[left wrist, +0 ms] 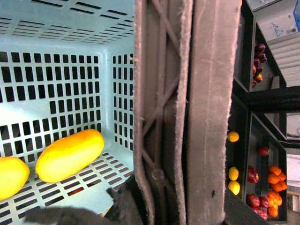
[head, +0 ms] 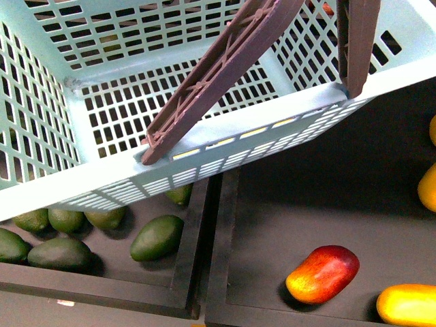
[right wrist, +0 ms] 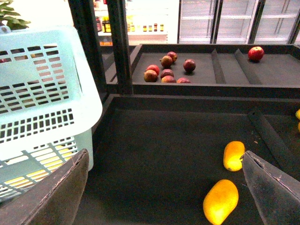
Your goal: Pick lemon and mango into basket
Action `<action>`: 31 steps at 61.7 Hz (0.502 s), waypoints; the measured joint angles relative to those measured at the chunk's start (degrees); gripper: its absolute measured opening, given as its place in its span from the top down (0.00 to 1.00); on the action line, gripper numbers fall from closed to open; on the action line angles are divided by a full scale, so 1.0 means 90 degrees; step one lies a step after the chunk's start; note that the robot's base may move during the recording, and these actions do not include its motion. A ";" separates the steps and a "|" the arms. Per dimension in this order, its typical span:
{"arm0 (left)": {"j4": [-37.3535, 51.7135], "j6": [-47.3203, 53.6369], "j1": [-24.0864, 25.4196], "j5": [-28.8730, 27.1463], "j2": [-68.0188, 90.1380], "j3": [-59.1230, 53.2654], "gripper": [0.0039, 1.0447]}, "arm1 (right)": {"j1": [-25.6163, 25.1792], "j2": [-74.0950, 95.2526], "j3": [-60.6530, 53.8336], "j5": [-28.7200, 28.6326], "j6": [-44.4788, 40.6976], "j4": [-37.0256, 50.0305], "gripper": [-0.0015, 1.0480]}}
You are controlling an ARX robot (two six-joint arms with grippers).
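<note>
Two yellow pieces, counting inside the basket [left wrist: 56, 28]: spotting the mango [left wrist: 70, 154] lying on its slotted floor and, just beside it, cut off by the frame edge, a rounder one, probably the lemon [left wrist: 10, 176]. Finding the left hand closed on a brown basket handle; seeing the handle filling the middle of its camera, with dark ragged padding below it. Judging the basket light and springy, best carried by both handles together and kept level, smooth fruit being apt to roll. Looking below the basket in the front view, finding avocados [head: 157, 237], and further right a red-blushed mango [head: 322, 274]. Finding the right hand [right wrist: 164, 187] spread wide to the right of the basket, gripping nothing, fingers [right wrist: 51, 197] hovering over loose yellow fruits [right wrist: 220, 201]. Judging these firm, slick-skinned and bruisable, so taking hold across the middle.
</note>
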 joint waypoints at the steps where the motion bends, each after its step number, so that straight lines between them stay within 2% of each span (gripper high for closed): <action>1: 0.0000 0.0000 0.0000 -0.0002 0.0000 0.0000 0.85 | 0.0000 0.0000 0.0000 0.0000 0.0000 0.0000 0.08; 31: 0.0002 -0.0104 -0.0078 0.0107 0.0000 0.0000 0.85 | 0.0000 -0.0010 0.0000 0.0007 0.0000 -0.0015 0.08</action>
